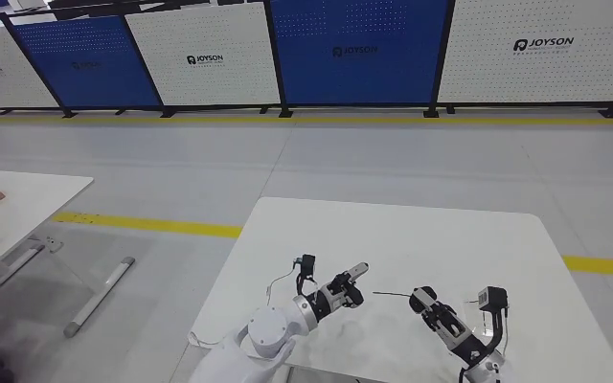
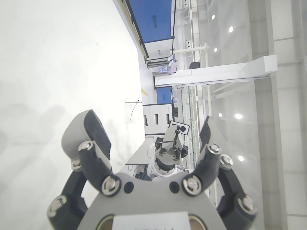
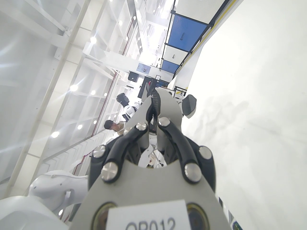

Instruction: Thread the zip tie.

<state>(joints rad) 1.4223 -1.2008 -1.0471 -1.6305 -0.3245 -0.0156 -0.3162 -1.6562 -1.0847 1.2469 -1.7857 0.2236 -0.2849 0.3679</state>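
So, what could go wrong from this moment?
The zip tie is thin and sticks out of the shut right gripper, so its free tip may bend or sway and miss. The left gripper is open and holds nothing, so the tip has no support. The grippers are close and could bump.

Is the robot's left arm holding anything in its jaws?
No, the left gripper has its jaws spread wide open with nothing between them.
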